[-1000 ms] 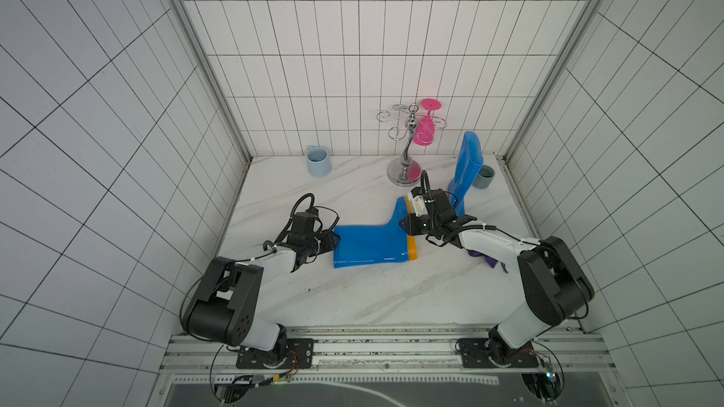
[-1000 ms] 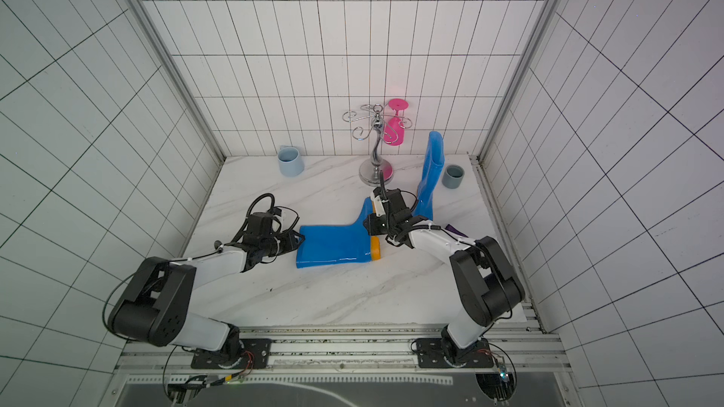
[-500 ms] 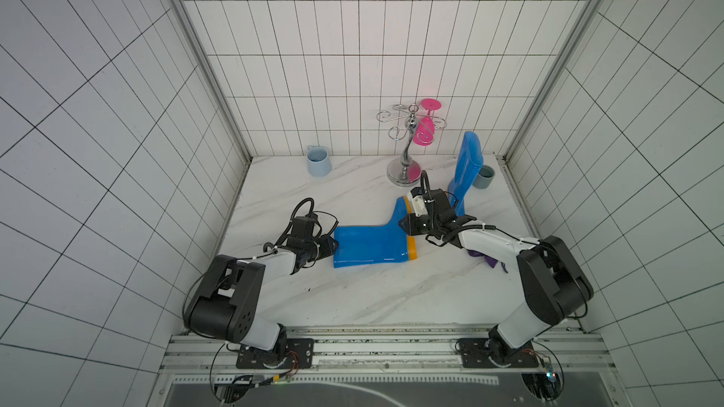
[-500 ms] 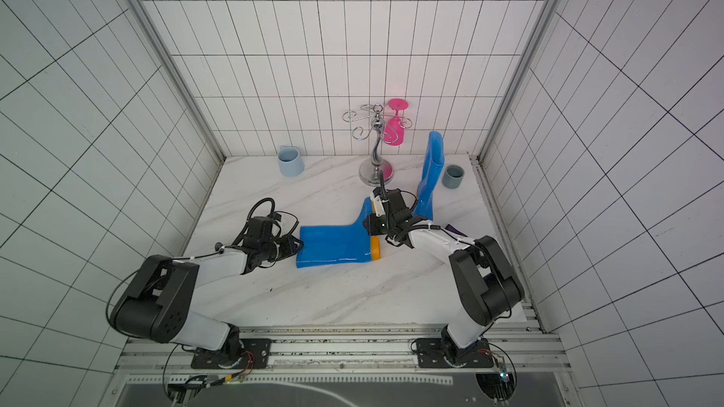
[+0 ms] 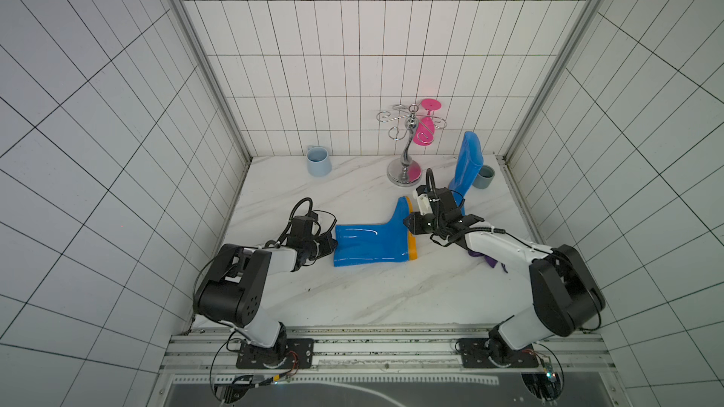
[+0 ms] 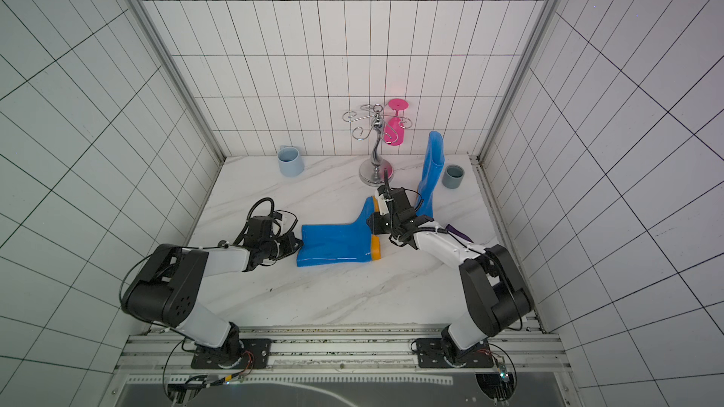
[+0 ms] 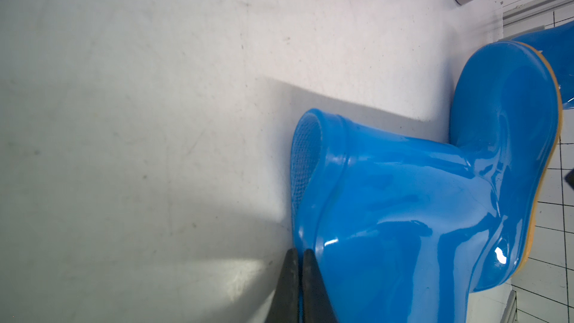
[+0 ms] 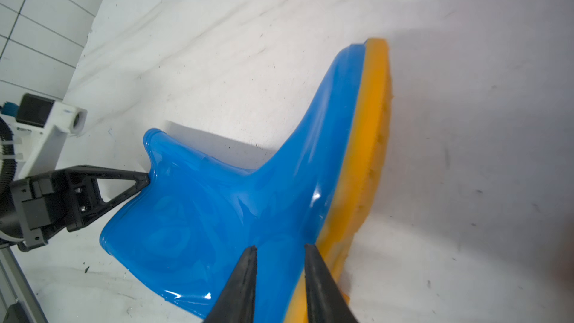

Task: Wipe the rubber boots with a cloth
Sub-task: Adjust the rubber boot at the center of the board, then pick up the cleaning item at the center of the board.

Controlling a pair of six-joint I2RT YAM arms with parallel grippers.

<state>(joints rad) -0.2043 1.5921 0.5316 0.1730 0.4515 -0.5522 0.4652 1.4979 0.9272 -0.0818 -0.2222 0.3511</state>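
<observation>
One glossy blue rubber boot (image 5: 372,244) lies sideways on the white marble tabletop (image 5: 372,299) | my left end effector (image 7: 300,253) pinches its cuff (image 8: 152,150) | right end effector (image 8: 280,247) parted, empty, at the orange sole (image 8: 369,138) | dark purple cloth (image 5: 487,262) lies unheld under my right arm (image 5: 505,244) | risk: thin cuff may slip, boot skids.

- The bright blue rubber boot lying on its side (image 5: 370,242) is smooth and very shiny, with white spots of light on it.
- Its net-like lining (image 7: 306,156) looks rough.
- Its orange-yellow sole (image 8: 366,150) is dull and bumpy.
- The white marble-look table top (image 5: 352,295) is smooth, with grey streaks and small dark specks.
- The silver metal glass stand (image 5: 404,175) shines like a mirror.
- The dark purple cloth (image 6: 458,232) looks soft and not shiny.
- The pale blue mug (image 5: 318,160) is smooth and dull.
</observation>
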